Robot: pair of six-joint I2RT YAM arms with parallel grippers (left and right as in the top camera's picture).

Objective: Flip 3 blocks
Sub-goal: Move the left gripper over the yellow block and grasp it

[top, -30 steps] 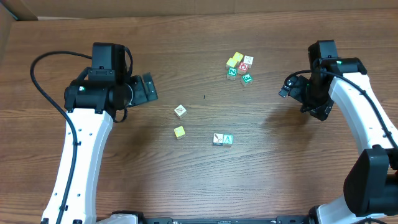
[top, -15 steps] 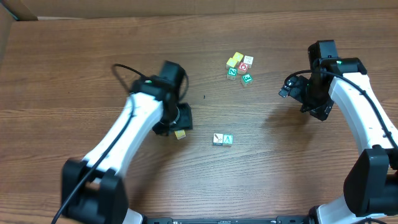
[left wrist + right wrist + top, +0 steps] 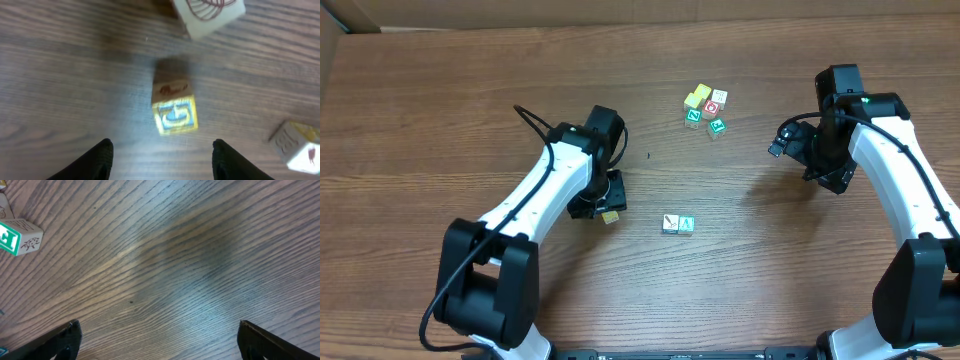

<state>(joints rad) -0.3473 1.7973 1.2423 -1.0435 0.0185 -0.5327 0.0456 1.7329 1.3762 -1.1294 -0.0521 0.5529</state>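
My left gripper (image 3: 610, 198) has come down in the middle of the table, right over a yellow block (image 3: 611, 216). In the left wrist view this yellow block (image 3: 174, 109), with a blue mark on its front face, lies just ahead of my open left gripper (image 3: 162, 161) and not between its fingers (image 3: 95, 160). A white block (image 3: 210, 12) with a red mark lies beyond it, and a cream block (image 3: 297, 145) sits at the right edge. Two more blocks (image 3: 678, 224) lie side by side to the right. My right gripper (image 3: 782, 142) hangs open over bare wood.
A cluster of several blocks (image 3: 705, 107), one of them red-faced, lies at the back right. A green-and-white block (image 3: 20, 236) shows at the upper left of the right wrist view. A cardboard edge (image 3: 350, 12) runs along the far left of the table (image 3: 440, 80).
My left arm swung from the far left to the middle of the table and came down over the white and yellow blocks, and its jaws narrowed. The right arm has not moved.
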